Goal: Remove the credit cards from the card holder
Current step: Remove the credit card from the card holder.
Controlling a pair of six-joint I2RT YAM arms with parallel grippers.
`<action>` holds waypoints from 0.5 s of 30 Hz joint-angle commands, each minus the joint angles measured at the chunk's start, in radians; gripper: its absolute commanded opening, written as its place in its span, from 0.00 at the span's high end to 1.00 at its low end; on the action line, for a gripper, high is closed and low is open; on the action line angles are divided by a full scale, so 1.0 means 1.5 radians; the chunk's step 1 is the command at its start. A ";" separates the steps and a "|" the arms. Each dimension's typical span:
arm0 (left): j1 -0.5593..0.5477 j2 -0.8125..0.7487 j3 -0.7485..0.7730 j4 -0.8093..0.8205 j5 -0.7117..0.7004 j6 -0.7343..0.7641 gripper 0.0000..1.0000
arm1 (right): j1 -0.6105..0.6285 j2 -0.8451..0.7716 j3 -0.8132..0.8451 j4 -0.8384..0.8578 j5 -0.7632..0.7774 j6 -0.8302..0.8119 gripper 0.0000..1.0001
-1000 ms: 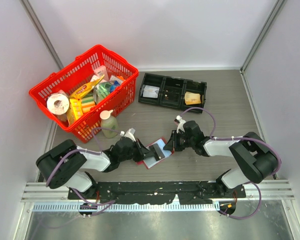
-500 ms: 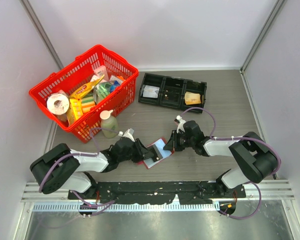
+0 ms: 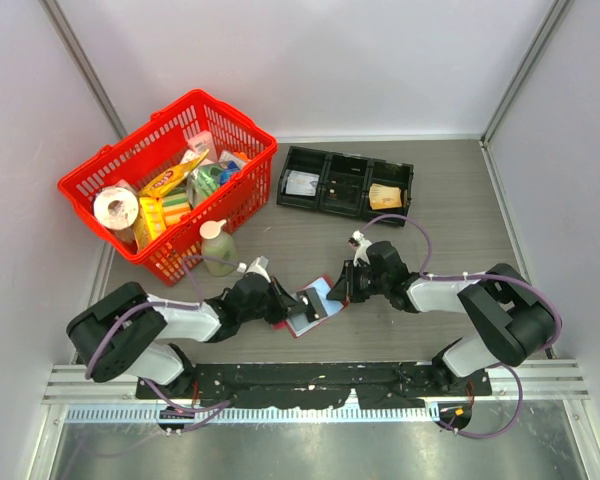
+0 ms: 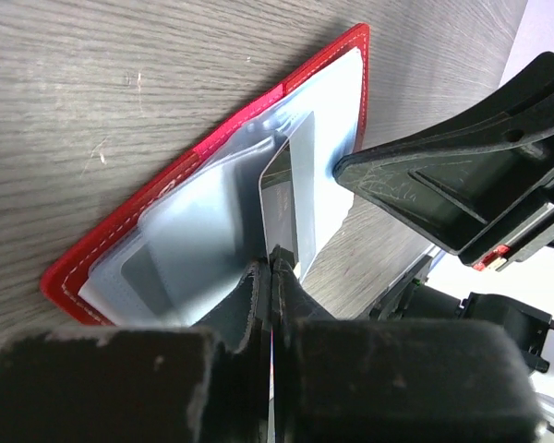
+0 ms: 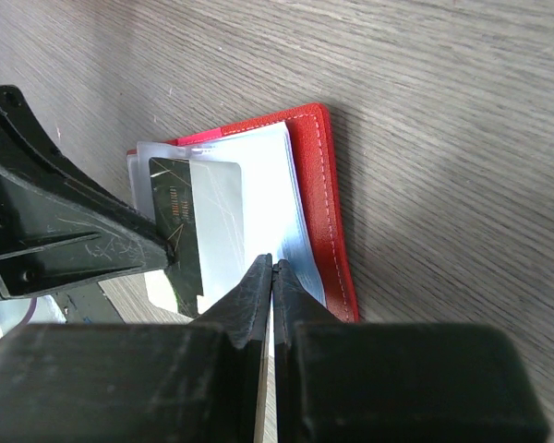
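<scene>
The dark red card holder (image 3: 320, 310) lies open on the table between my arms, its clear pale sleeves (image 4: 194, 231) fanned up. My left gripper (image 3: 288, 305) is shut on the near edge of a greyish credit card (image 4: 282, 198), which stands partly out of a sleeve. The same card shows dark with a pale half in the right wrist view (image 5: 177, 217). My right gripper (image 3: 337, 291) is shut on a clear sleeve at the card holder's opposite side, next to its red cover (image 5: 319, 203). The two grippers face each other, a card's length apart.
A red basket (image 3: 235, 115) full of groceries stands at the back left, with a green soap bottle (image 3: 217, 245) in front of it. A black three-compartment tray (image 3: 345, 185) holding papers sits at the back centre. Grey walls close in both sides.
The card in my left gripper has tilted up a little and slid slightly further out of its sleeve. Both arms have hardly moved.
</scene>
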State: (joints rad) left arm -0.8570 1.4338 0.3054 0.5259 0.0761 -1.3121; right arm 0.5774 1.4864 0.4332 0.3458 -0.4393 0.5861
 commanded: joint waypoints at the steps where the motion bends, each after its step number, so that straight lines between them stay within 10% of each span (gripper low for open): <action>1: 0.000 -0.052 -0.015 -0.066 -0.045 0.010 1.00 | -0.004 0.003 0.001 -0.054 0.033 -0.016 0.94; 15: 0.001 -0.285 0.003 -0.302 -0.076 0.192 1.00 | -0.003 -0.093 0.085 -0.190 0.069 -0.074 0.85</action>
State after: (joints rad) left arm -0.8570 1.0672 0.2913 0.1715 -0.0277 -1.1767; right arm 0.5758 1.4322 0.4946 0.1631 -0.3843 0.5350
